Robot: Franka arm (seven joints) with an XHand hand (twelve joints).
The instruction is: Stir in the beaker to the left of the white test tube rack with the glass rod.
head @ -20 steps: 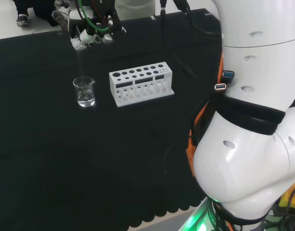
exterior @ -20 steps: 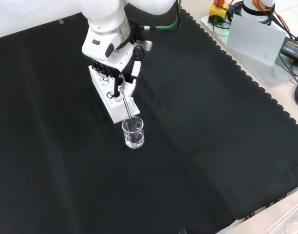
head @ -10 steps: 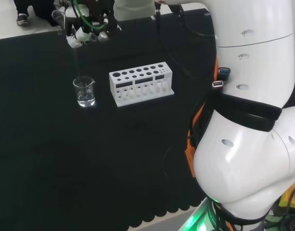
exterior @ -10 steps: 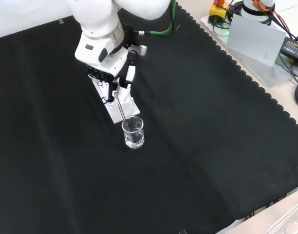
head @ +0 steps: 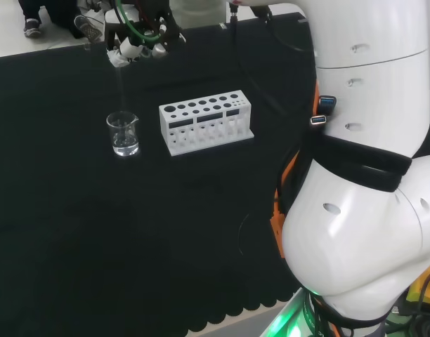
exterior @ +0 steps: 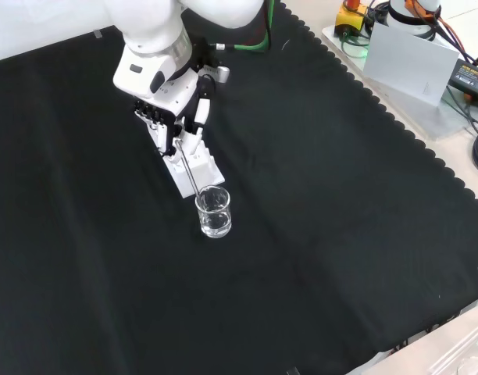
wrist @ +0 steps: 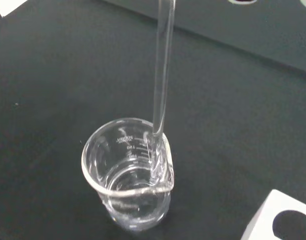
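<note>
Small clear glass beaker [exterior: 214,212] stands upright on the black-cloth bench [exterior: 317,234], a shallow pool of clear liquid at its bottom. Front view: beaker sits at about 5 o'clock of the white test tube rack [exterior: 194,165], just beside the rack's near end; head view: beaker [head: 123,133] at 9 o'clock of the rack [head: 206,121], a narrow strip of cloth between them. Black and white hand [exterior: 176,105] hangs above the rack's far part in the front view, fingers curled down and pinching the top of a thin clear glass rod [exterior: 194,172] — the rod slants from the fingers toward 5 o'clock and its lower end goes in over the beaker's rim. Head view: hand [head: 136,43] sits high, at about 12 o'clock of the beaker, with a green cable looped in front of it; the rod [head: 119,84] is a faint pale line dropping from it to the beaker. Wrist view: rod [wrist: 162,70] runs down into the beaker [wrist: 130,172] and lies against the inner wall close to the pouring lip, tip below the rim — whether the tip reaches the liquid I cannot tell. Printed graduation marks on the beaker wall, not legible. A white corner of the rack [wrist: 280,217] with one round hole shows near the beaker in that view. Arm's big white links [head: 369,161] stand at 3 o'clock in the head view. Rack holes look empty from the head view.
</note>
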